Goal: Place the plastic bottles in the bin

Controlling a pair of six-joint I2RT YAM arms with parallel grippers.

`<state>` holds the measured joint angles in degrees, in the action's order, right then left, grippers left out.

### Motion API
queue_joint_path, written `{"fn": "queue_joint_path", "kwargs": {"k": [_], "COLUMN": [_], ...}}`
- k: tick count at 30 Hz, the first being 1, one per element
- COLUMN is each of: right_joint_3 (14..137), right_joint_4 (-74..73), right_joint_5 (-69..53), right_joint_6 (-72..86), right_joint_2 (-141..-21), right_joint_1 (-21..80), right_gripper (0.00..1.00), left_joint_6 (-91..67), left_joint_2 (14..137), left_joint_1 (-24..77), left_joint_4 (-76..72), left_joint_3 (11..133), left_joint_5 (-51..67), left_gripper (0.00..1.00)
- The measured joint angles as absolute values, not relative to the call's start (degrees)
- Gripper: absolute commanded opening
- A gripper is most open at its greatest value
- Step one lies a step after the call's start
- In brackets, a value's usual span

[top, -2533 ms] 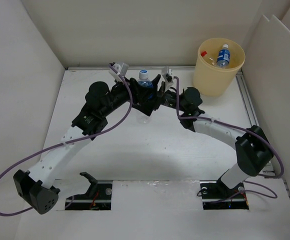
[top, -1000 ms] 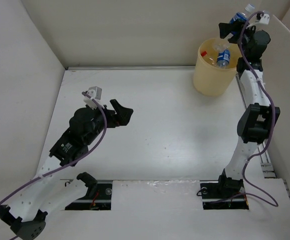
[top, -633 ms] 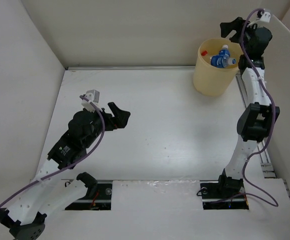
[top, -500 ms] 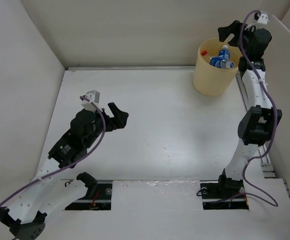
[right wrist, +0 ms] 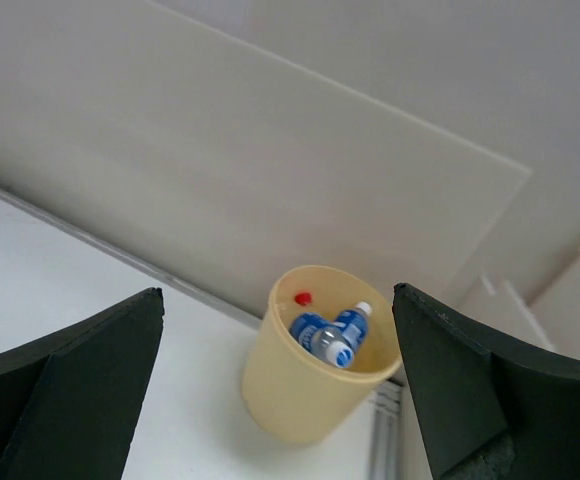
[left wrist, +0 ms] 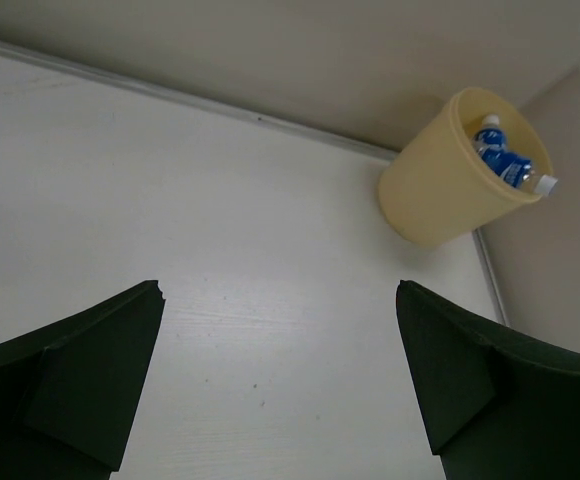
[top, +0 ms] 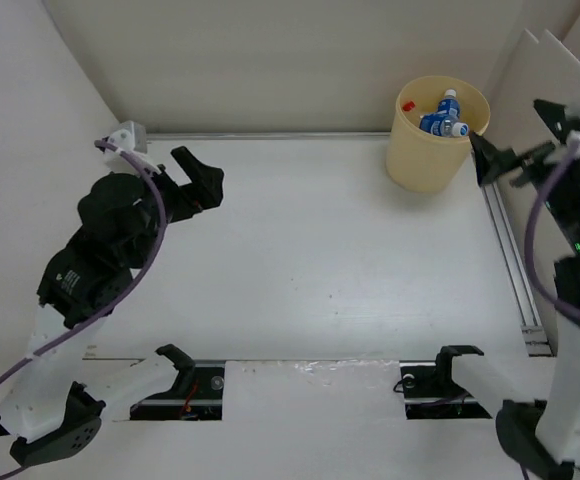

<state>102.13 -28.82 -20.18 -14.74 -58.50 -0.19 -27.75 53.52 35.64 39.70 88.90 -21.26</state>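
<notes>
Bottles sit in the far-corner bin; left gripper and right gripper gape empty

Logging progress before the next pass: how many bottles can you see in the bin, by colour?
Blue-label bottles: 2
Red-capped bottle, only its cap showing: 1
Total visible in the bin: 3; any underneath are hidden.

A white tabletop fills the middle of the top view. A pale back wall closes it off along the upper edge, and a slanting side wall stands at the left. A grey rail runs down its right edge. White boards lean at the upper right.
</notes>
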Motion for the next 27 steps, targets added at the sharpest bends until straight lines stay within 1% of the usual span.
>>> {"fn": "queue_joint_path", "kwargs": {"k": [3,5,8,10,15,20,27], "right_joint_3": [101.67,101.65,102.39,102.8,99.88,97.62,97.67], "right_joint_4": [-35.99,-40.8,-46.52,-49.98,-56.18,-61.56,-62.63], "right_joint_5": [-19.16,-18.85,-18.24,-16.73,-10.02,-2.57,7.62], "right_joint_6": [-19.2,-21.06,-22.87,-23.35,-23.9,-23.73,-21.12], "right_joint_2": [-47.24,-40.93,-33.98,-31.62,-29.56,-30.2,-30.06], "right_joint_1": [0.1,0.16,1.98,4.75,9.85,13.54,22.44], "right_gripper": [1.0,1.0,1.0,1.0,1.0,1.0,1.0], "left_joint_6": [-27.88,-28.08,-28.45,-28.77,-29.58,-30.15,-31.18], "left_joint_2": [52.64,50.28,45.36,41.32,33.74,30.98,26.06], "left_joint_1": [35.64,35.64,35.64,35.64,35.64,35.64,35.64], "left_joint_4": [42.59,44.29,47.07,48.12,49.15,51.09,53.76], "left_joint_3": [94.72,96.03,96.2,96.18,95.66,93.27,88.86], "left_joint_5": [-21.89,-22.37,-22.79,-22.83,-22.65,-22.68,-23.44], "left_gripper": [1.0,1.0,1.0,1.0,1.0,1.0,1.0]}}
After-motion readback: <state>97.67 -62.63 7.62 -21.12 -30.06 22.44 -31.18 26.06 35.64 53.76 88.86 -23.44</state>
